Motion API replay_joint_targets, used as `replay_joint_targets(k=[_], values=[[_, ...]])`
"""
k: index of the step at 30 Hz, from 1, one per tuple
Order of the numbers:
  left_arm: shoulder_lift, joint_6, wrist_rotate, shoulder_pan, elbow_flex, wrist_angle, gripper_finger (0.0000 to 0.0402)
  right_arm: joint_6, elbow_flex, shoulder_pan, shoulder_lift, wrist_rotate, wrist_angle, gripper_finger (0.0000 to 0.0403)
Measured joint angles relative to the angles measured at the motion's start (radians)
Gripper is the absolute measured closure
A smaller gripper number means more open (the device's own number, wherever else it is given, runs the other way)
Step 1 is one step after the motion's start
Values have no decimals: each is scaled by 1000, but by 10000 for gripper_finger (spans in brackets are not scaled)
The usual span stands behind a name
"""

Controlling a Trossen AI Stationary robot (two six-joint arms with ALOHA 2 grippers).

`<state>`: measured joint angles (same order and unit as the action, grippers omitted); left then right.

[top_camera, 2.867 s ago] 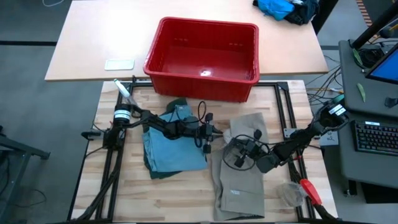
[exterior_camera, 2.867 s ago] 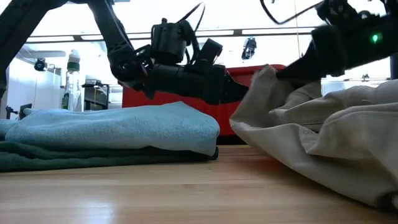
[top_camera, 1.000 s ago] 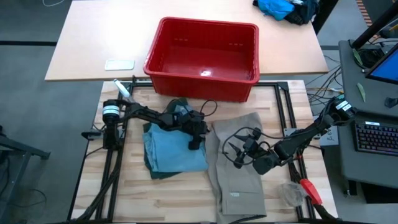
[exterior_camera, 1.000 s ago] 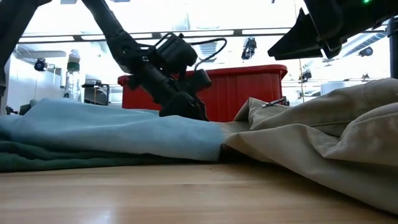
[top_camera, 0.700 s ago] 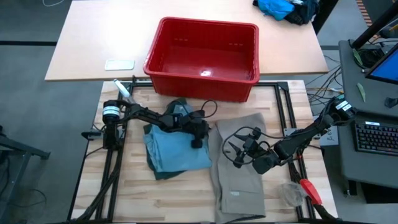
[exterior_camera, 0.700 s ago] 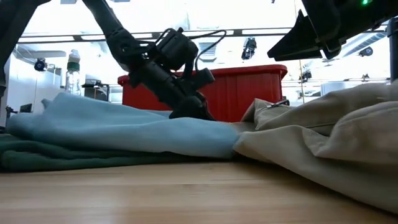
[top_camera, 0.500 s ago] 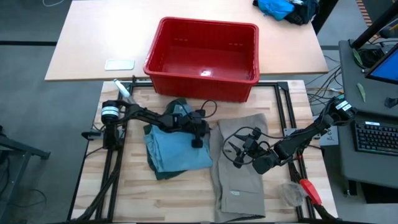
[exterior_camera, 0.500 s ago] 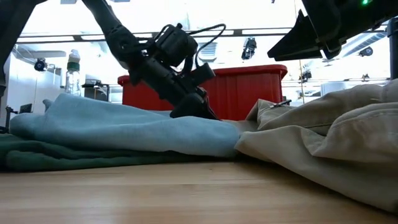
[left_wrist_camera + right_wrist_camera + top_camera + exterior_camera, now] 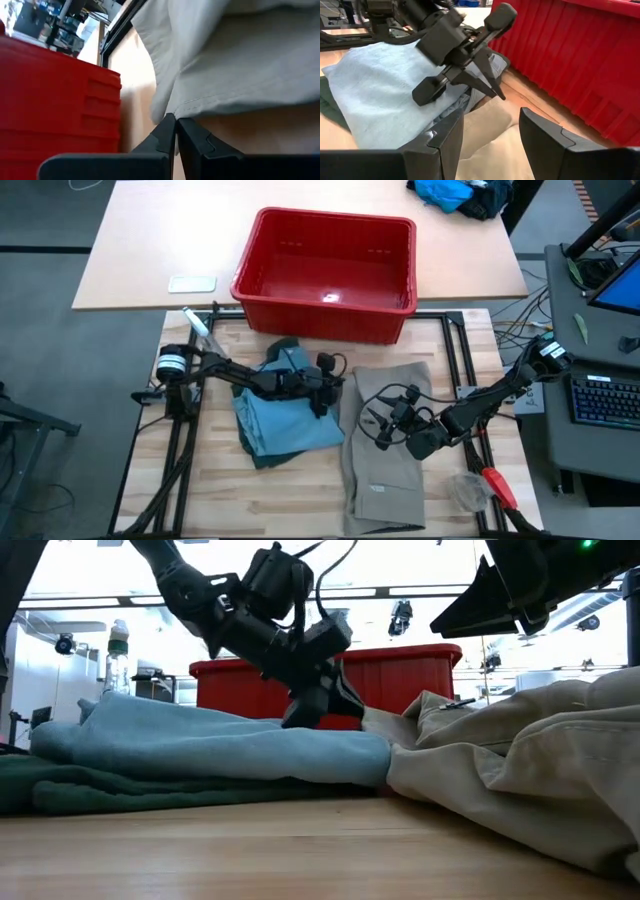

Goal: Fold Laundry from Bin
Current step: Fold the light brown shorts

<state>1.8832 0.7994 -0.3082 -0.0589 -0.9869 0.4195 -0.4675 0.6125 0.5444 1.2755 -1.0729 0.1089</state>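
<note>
1. Pinching at the seam where two garments meet, the left gripper sits low at the right edge of the blue trousers, its fingers pressed together. The left wrist view shows them closed right at the hem of the khaki piece, but I cannot tell whether any cloth is caught between them.
2. That position suggests the left arm is after the khaki edge, to drag or lift it clear of the stack beside it.
3. The right gripper hangs above the upper part of the khaki piece with its fingers apart and nothing between them, apparently waiting to take a second corner.
4. The red bin stands at the far side of the table with no laundry visible inside, so unloading looks finished and only folding is left.
5. The blue trousers lie folded into a neat rectangle on top of the green shorts, which peek out along the far and near edges; the low view shows the stack as soft and thick, with rounded folds.
6. The khaki piece lies stretched out from near the bin toward the front edge, wrinkled and bunched at its upper end, touching the blue stack along one side. It is already folded once lengthwise.
7. Judging by its limp creases, the khaki cloth will sag and slide unless held at two points.
</note>
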Motion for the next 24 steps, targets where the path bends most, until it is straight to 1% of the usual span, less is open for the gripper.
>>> replay_joint_targets(k=[2,4,6,9,12,13,18,20,24], values=[[-2,49,-23,11,-2,-40,401,0,0,0,0,0,0,223],[-3,53,-25,14,-4,-107,401,0,0,0,0,0,0,222],[-3,-2,-29,14,-4,-167,401,0,0,0,0,0,0,223],[1,-121,-34,12,-4,-203,395,-10,0,0,0,0,0,222],[0,-134,-58,13,-3,-209,375,-50,0,-5,0,6,0,223],[-1,-138,-73,14,-3,-207,367,-70,0,-12,0,24,0,223],[-16,-149,-184,16,-8,-218,317,-157,-5,-97,13,209,2,229],[-31,-145,-202,14,-7,-227,298,-199,-18,-133,41,218,0,239],[-65,-158,-209,10,-7,-232,269,-274,-38,-189,139,220,-2,270]])
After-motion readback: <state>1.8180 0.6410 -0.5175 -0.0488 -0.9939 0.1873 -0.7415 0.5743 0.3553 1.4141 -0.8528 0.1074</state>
